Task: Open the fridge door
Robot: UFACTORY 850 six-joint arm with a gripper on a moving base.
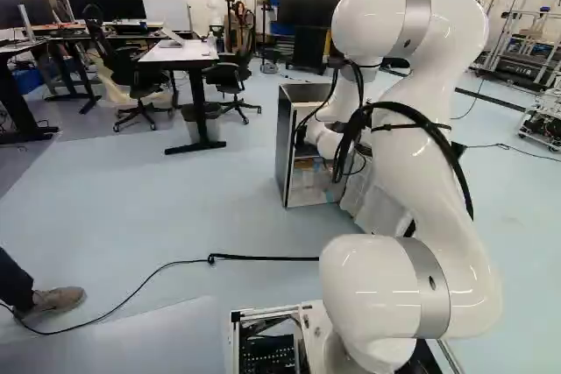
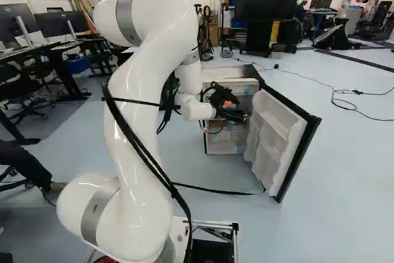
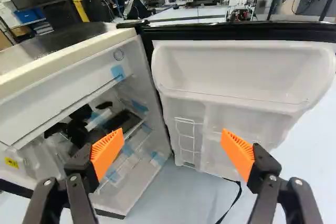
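Fridge door [image 2: 274,137] wide open, floor [image 2: 354,189] stretching beyond its free edge. Gripper [image 2: 245,116] near door's inner side, fingers wide apart, holding nothing. Door white inside, moulded bins, black rim.

Arm [image 2: 138,103] up from foot jt, long link rising to upper bend [image 2: 148,16] at top of R base view, then forearm [image 2: 192,75] folded down the far side. Wrist [image 2: 197,110] low, approx horiz., gripper [image 2: 244,115] aimed to the R in R base view. Wrist view: gripper [image 3: 171,148] open wide, L + R fingers well apart, orange pads [image 3: 108,150] facing each other across the gap.
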